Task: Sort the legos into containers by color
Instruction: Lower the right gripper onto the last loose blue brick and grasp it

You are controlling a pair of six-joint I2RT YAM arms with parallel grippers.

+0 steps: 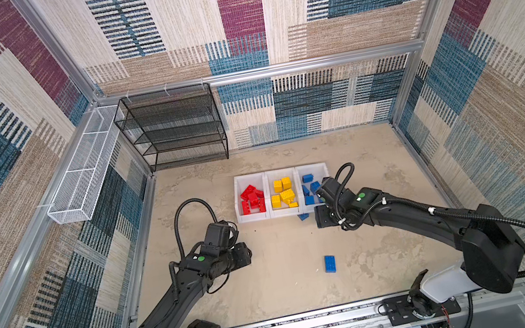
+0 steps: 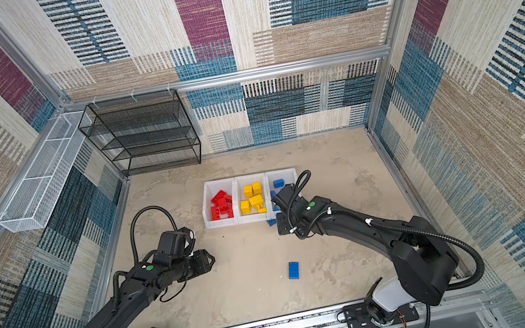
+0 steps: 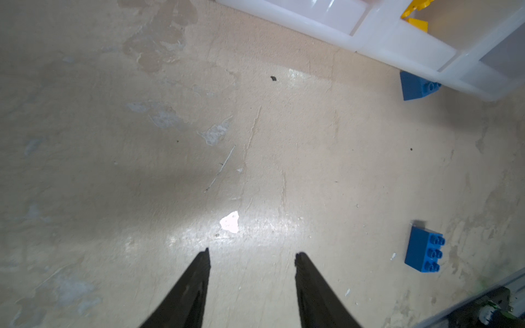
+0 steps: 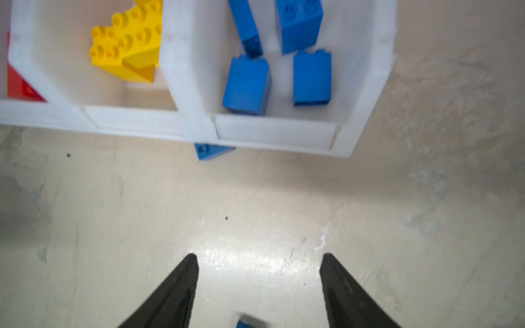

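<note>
Sorting nearly complete: left pincer (image 3: 252,254) and right pincer (image 4: 260,257) parted, empty; oblong blue plastic brick (image 1: 330,264) unsorted, outside white plastic bins (image 1: 286,212).

Your table (image 1: 277,297) lies open in front of the bins (image 1: 286,212), save one blue brick (image 1: 330,264) lying flat near the middle. A second blue brick (image 1: 303,216) sits against the bins' front wall, close beside the right arm (image 1: 409,215). The black rack (image 1: 174,129) fills the far left corner.
</note>
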